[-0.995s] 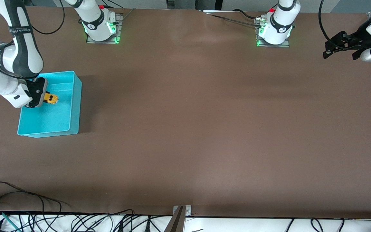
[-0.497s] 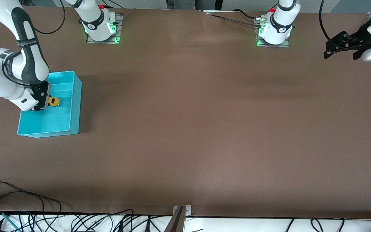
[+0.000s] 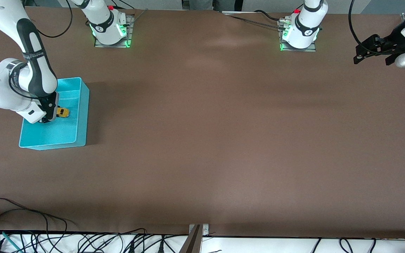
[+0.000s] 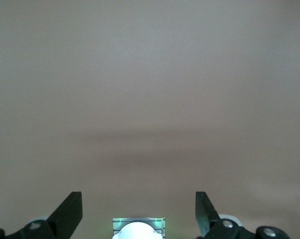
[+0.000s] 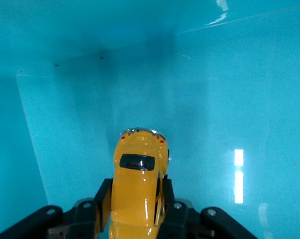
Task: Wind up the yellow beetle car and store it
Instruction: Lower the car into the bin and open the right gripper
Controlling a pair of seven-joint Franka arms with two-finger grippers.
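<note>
The yellow beetle car (image 3: 62,112) is a tiny orange-yellow toy with dark windows. My right gripper (image 3: 52,114) is shut on it and holds it low inside the turquoise bin (image 3: 82,116) at the right arm's end of the table. In the right wrist view the car (image 5: 137,184) sits between the black fingers (image 5: 103,199), its rounded end pointing at the bin's turquoise wall (image 5: 90,89). My left gripper (image 3: 373,49) is open and empty, raised over the table's edge at the left arm's end; its fingertips (image 4: 70,209) show over bare brown table.
The brown table (image 3: 206,140) stretches between the two arms. The two arm bases (image 3: 109,30) stand along the edge farthest from the front camera. Cables (image 3: 30,225) lie along the nearest edge.
My right gripper has sunk lower into the bin with the car and turned, so the car now sits a little toward the bin's inner side. The left arm has not moved.
</note>
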